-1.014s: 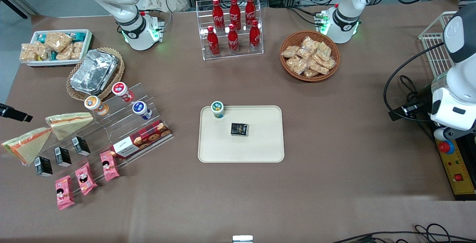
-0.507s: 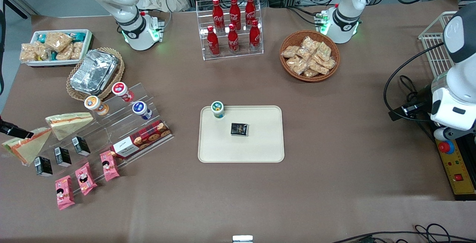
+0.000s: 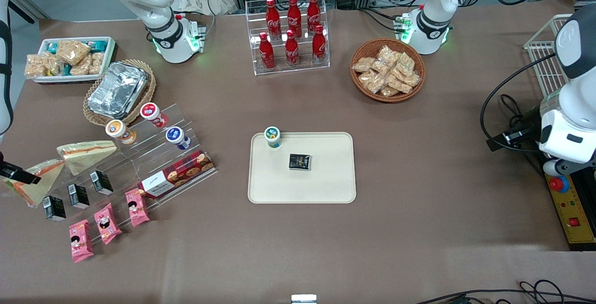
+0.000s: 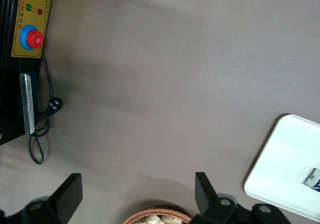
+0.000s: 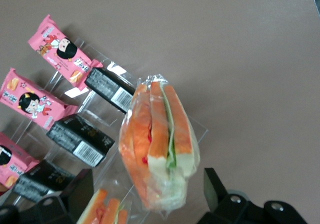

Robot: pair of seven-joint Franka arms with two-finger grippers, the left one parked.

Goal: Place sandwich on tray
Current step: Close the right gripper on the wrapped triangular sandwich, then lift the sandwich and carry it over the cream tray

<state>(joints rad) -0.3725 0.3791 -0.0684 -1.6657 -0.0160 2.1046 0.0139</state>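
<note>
The sandwich (image 3: pixel 35 182), a clear-wrapped wedge with thick orange and green filling, stands on the clear acrylic display stand (image 3: pixel 153 155) toward the working arm's end of the table. In the right wrist view the sandwich (image 5: pixel 159 146) sits between the two spread fingers, with a gap on each side. My gripper (image 3: pixel 16 174) (image 5: pixel 145 186) is open and hangs right over the sandwich. The cream-beige tray (image 3: pixel 326 183) lies flat at the table's middle, well away from the gripper. A corner of the tray shows in the left wrist view (image 4: pixel 285 154).
A green-lidded cup (image 3: pixel 272 136) and a black packet (image 3: pixel 299 161) sit on the tray. A paler sandwich wedge (image 3: pixel 86 152), black cartons (image 3: pixel 78 195), pink snack packs (image 3: pixel 107 222) and a biscuit box (image 3: pixel 177 173) crowd the stand. A foil container (image 3: pixel 117 89) sits farther back.
My gripper has moved nearer the front camera, from beside the paler wedge down onto the orange-and-green sandwich. The sandwich and the tray have not moved.
</note>
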